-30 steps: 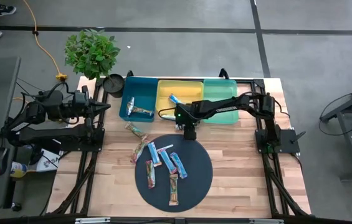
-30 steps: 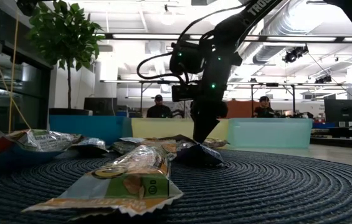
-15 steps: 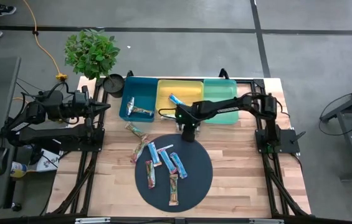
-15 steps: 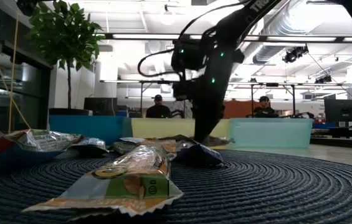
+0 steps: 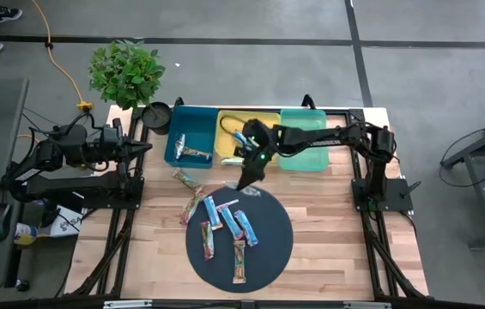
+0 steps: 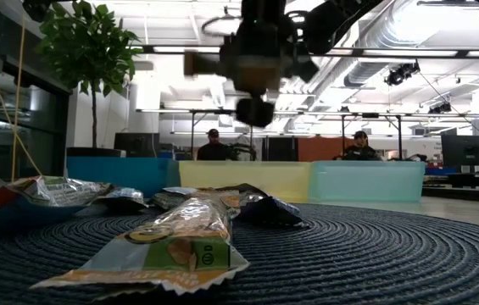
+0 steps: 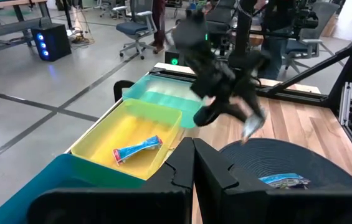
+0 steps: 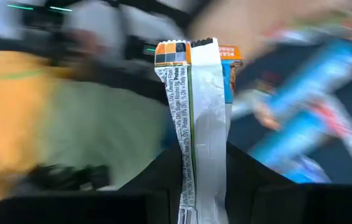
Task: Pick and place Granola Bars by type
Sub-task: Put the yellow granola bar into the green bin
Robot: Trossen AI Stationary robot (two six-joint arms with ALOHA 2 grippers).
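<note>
My right gripper [image 5: 245, 178] hangs above the far edge of the dark round mat [image 5: 268, 249], shut on a granola bar [image 8: 199, 93] with a silver back seam and an orange and blue end. The left wrist view shows that bar [image 7: 254, 124] clear of the mat. Several granola bars [image 5: 225, 219] lie flat on the mat, and two more [image 5: 189, 193] lie on the wood to its left. A blue bar [image 5: 240, 137] lies in the yellow tray and a silver one [image 5: 192, 153] in the blue tray. My left gripper [image 7: 193, 168] waits shut at the table's left. My right gripper pinches the granola bar between its two fingers, across the bar's lower part [image 8: 200, 177]. The bar sticks out forward past the fingertips [image 8: 163, 174], seam side toward the camera. It is lifted clear of the mat; the gripper points slanting, near level, toward the table's near left.
Three trays stand side by side at the far edge: blue [image 5: 182, 120], yellow [image 5: 255, 120], green [image 5: 311, 150]. A plant [image 5: 126, 73] in a black pot stands at the far left corner. People sit in the room beyond [image 6: 215, 146].
My right gripper has risen from the mat's far edge, tipping from pointing straight down to a near-level slant and rolling. It has carried a granola bar up with it, clear of the mat. The other bars lie as before.
</note>
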